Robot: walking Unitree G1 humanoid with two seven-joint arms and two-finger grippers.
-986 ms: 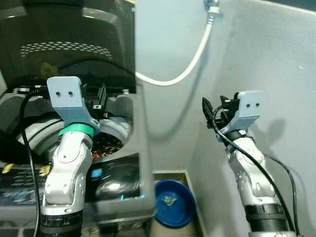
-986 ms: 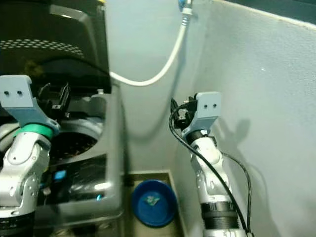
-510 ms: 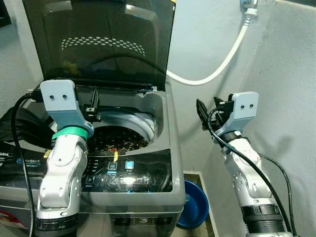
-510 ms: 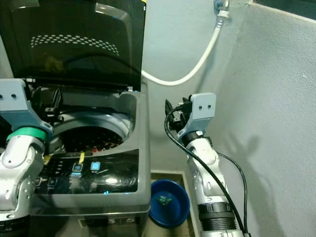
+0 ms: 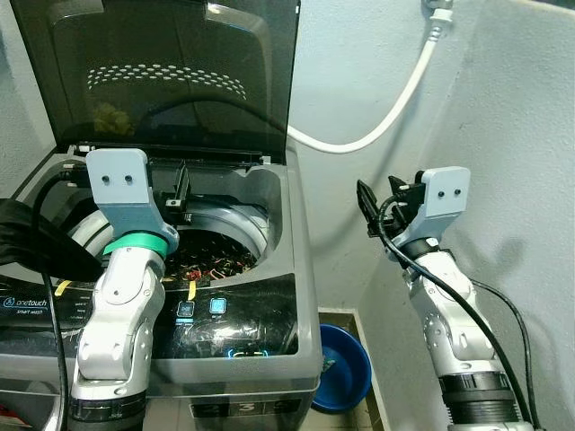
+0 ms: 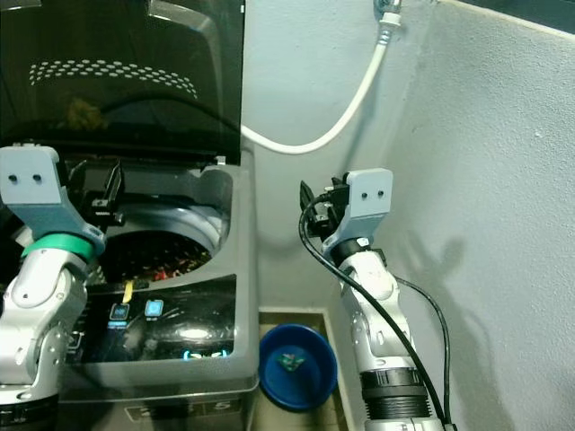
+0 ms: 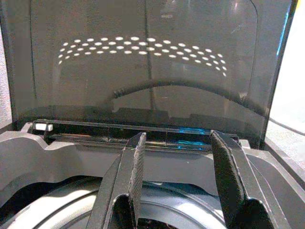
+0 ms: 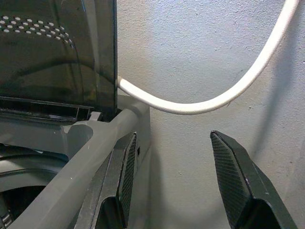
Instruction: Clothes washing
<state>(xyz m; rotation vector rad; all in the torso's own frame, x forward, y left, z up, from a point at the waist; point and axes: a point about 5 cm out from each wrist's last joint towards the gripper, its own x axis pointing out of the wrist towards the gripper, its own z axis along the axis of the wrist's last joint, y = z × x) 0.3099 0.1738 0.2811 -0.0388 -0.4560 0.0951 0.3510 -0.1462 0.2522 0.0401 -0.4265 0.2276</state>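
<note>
Washing machine (image 5: 225, 305) at frame left, lid (image 5: 171, 72) propped upright so clothes (image 5: 211, 260) sit loaded in the drum; left gripper (image 7: 178, 186) and right gripper (image 8: 178, 183) both spread, empty.

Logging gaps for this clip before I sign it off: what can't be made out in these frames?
- Load in the drum: the left arm and the tub rim hide most of it in the eye views; items are too dark to identify.
- Control panel labels: too small and glare-washed.
- Small item inside the blue basin: too small to name.
- White hose: its upper end is cut by the top edge.
- Dark cloth: cut by the left edge.
</note>
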